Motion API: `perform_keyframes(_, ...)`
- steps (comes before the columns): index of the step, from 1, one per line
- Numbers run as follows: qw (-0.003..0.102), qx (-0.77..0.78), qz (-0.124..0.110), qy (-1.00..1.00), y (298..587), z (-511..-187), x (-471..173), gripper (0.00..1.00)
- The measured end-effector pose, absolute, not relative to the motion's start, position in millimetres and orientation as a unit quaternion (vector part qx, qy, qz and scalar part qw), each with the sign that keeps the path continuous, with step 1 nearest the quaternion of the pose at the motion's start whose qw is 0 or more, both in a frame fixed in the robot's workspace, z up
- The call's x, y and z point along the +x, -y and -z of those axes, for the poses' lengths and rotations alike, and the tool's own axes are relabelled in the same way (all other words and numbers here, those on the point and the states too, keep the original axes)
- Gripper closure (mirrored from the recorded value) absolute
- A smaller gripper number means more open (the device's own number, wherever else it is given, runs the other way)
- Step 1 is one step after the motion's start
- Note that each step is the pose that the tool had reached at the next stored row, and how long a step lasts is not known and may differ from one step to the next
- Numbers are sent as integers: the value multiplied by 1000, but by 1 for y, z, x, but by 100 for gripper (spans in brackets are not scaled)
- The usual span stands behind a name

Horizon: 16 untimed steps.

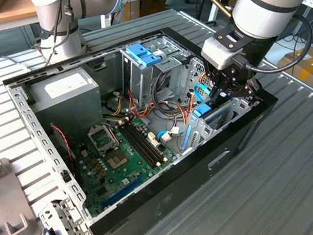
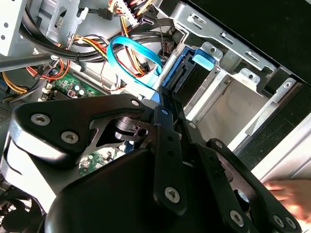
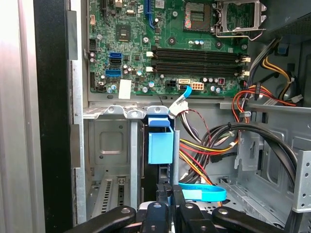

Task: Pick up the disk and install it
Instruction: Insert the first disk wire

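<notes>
The disk point(image 1: 202, 110) stands on edge in the metal drive bay point(image 1: 230, 112) at the front corner of the open computer case, on the exterior view's right. Its light-blue caddy rail point(image 3: 160, 145) shows in the first wrist view, and the same rail point(image 2: 201, 60) shows in the second wrist view. My gripper point(image 1: 224, 92) hangs over that bay. Its black fingers point(image 3: 163, 194) are drawn together, shut, with their tips at the disk's near end point(image 2: 175, 82). I see nothing between the fingers.
A light-blue flat cable point(image 2: 131, 58) loops beside the fingers, among orange and yellow wire bundles point(image 3: 204, 145). The green motherboard point(image 1: 120, 153), the grey power-supply box point(image 1: 66, 90) and a blue-latched drive cage point(image 1: 143, 54) fill the case. A person's hand point(image 2: 286, 194) is near the case edge.
</notes>
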<state>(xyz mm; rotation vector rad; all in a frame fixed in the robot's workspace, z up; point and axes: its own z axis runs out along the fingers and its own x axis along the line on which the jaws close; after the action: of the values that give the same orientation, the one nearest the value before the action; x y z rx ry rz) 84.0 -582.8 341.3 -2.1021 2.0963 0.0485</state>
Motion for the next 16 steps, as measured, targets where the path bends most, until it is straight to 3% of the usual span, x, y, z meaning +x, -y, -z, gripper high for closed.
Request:
perform_keyframes(3,86,-705,-17,-703,583,-341,84,83)
perform_keyframes(8,86,-705,-16,-703,583,-341,84,58)
perform_keyframes(16,86,-705,-16,-703,583,-358,84,58)
